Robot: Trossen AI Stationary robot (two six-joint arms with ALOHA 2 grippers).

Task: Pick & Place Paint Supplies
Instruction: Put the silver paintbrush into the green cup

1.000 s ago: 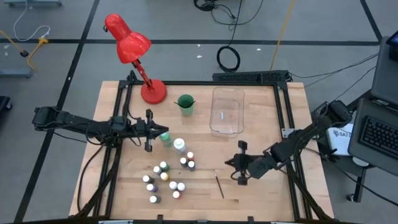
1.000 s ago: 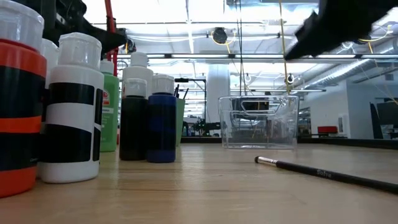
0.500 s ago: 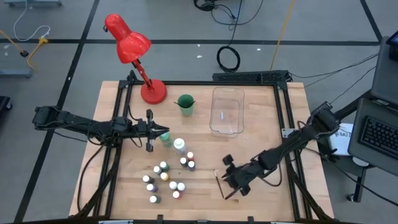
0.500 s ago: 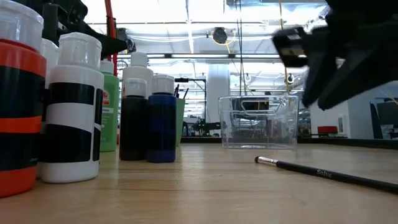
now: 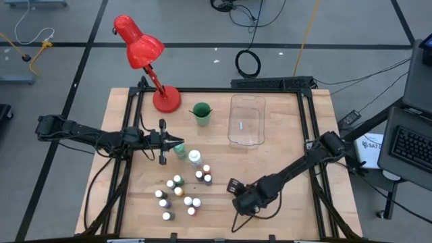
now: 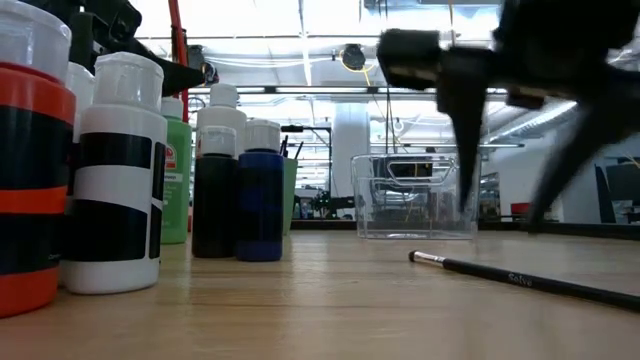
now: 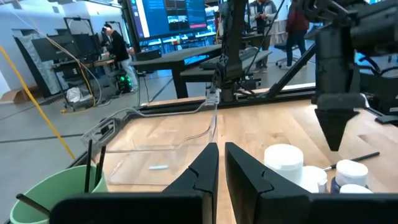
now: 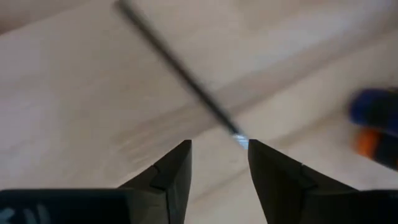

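Observation:
A thin dark-handled brush (image 6: 520,280) lies flat on the wooden table near its front edge. My right gripper (image 8: 217,144) hangs open just above it, pointing steeply down, with the brush's metal-banded end (image 8: 236,132) showing between the fingertips. My left gripper (image 5: 177,143) stands level and shut at the table's left, its tips by the tall green bottle (image 5: 180,150), holding nothing. Beside that stands a tall white bottle (image 5: 195,158). Several tiny white-capped paint bottles (image 5: 179,192) stand upright in a cluster at the table's middle front.
A clear plastic bin (image 5: 247,120) stands at the back right of centre, and a green cup (image 5: 200,113) holding brushes is left of it. A red desk lamp (image 5: 145,54) stands on the back left corner. Bare wood lies to the right of the brush.
My right gripper has swung from the table's right toward the near edge and the bottles, sinking over the brush. It has rolled about its own axis, tipped from near level to pointing steeply down, and opened. The brush and bottles have not moved.

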